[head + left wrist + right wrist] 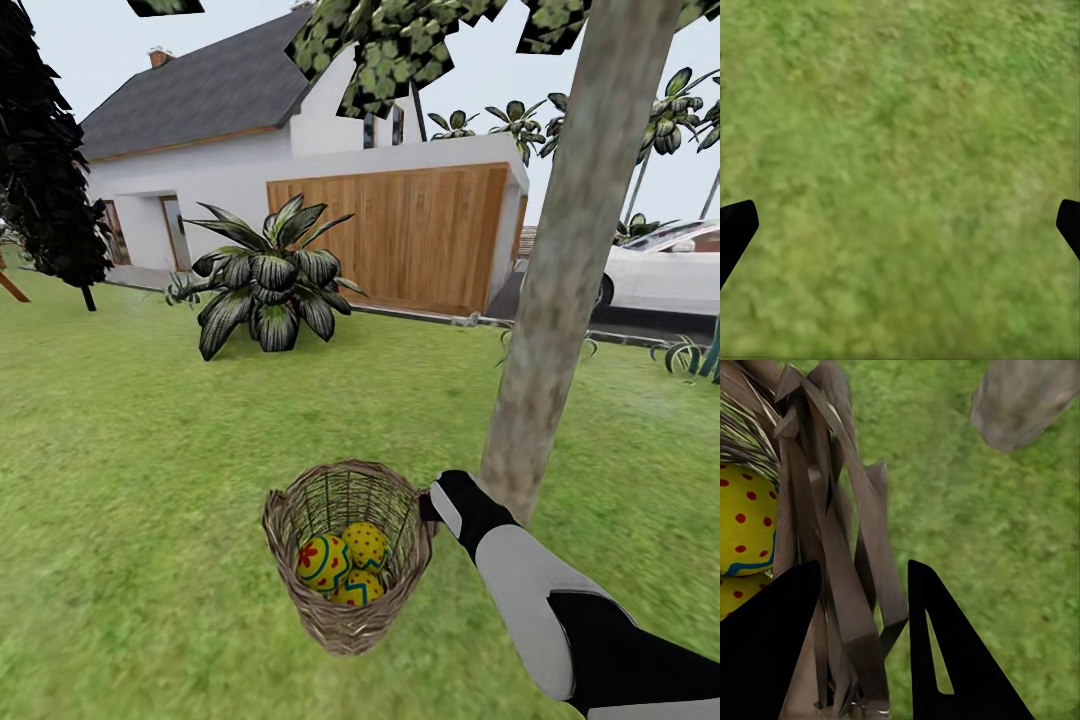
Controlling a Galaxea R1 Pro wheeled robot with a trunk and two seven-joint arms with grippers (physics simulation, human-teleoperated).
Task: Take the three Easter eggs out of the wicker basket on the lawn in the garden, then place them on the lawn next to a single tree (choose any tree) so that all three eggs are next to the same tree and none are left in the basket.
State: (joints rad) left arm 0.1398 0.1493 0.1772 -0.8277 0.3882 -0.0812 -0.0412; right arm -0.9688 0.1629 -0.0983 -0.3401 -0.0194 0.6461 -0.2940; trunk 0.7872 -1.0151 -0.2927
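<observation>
Gripping the wicker basket point(345, 555) by its rim, R gripper point(859, 645) fingers pinch the weave; three Easter eggs point(345, 565) inside, just beside the tree point(560, 290) on the lawn point(130, 450). L gripper point(900, 232) fingers spread wide over grass.

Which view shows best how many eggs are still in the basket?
The head view: it looks down into the basket and shows all three eggs. The right wrist view catches parts of two through the weave; the left wrist view shows grass.
</observation>
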